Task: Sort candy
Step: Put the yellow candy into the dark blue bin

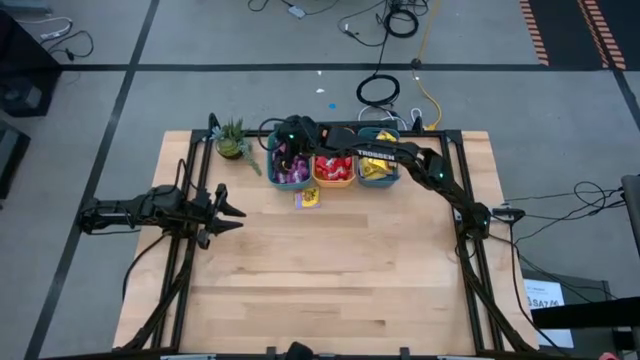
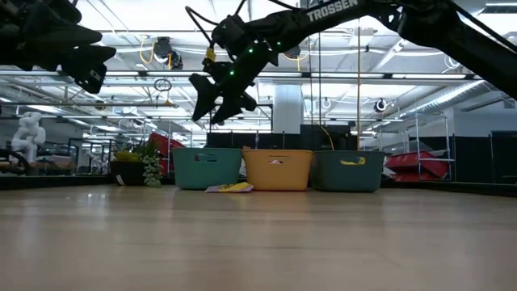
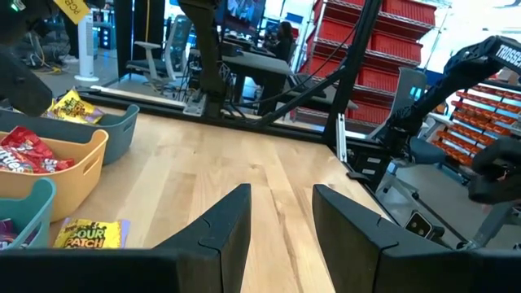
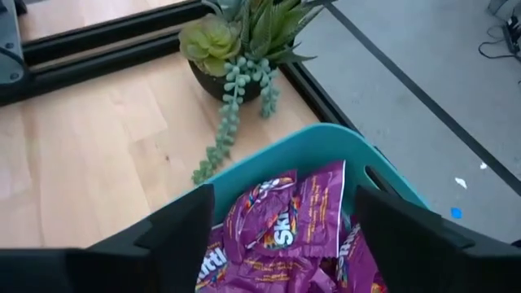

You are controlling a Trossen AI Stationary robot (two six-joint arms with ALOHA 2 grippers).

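Three bins stand in a row at the table's far middle. The teal bin (image 1: 288, 165) holds purple candy (image 4: 285, 216), the orange bin (image 1: 335, 168) holds red candy (image 3: 20, 155), and the dark teal bin (image 1: 379, 170) holds yellow candy (image 3: 72, 107). One yellow packet (image 1: 308, 197) lies flat on the table just in front of the bins. My right gripper (image 4: 285, 236) hangs open above the teal bin, tipped down, with nothing between its fingers. My left gripper (image 1: 232, 211) waits open at the table's left side, level and clear of everything.
A small potted plant (image 1: 235, 141) with trailing stems stands just left of the teal bin, close to my right gripper. The black frame rails (image 1: 455, 140) run along the table's far and side edges. Bare wood (image 1: 330, 270) fills the near half.
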